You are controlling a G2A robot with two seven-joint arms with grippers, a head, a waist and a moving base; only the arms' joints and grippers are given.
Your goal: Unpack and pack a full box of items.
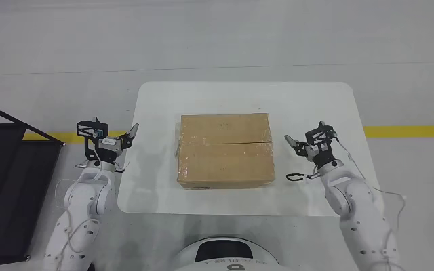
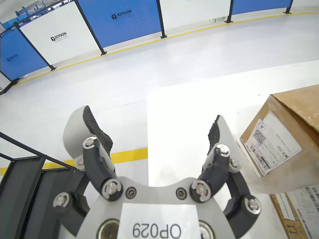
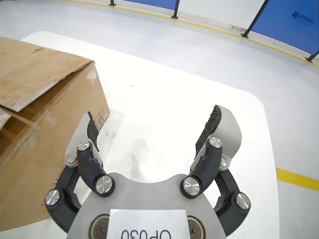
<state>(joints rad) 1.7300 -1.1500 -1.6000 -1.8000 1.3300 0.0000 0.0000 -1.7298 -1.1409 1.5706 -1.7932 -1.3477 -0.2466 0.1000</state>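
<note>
factory hall, blue and white fence panels [image 2: 119,21], yellow floor line [image 2: 129,154]

One cardboard box [image 1: 226,150] lies between two grippers: left gripper [image 2: 152,123] and right gripper [image 3: 153,115], jaws spread wide. One white table [image 1: 312,101] lies below them. One black rack [image 2: 22,175] stands outboard of the left jaws.

I have both arms low and bent at the elbows, with the grippers pointing mainly forward, toward the far side of the table. My left gripper [image 1: 127,143] has its fingers [image 2: 97,130] spread wide and holds nothing. My right gripper [image 1: 300,133] mirrors it, its fingers [image 3: 209,125] equally parted and empty.
</note>
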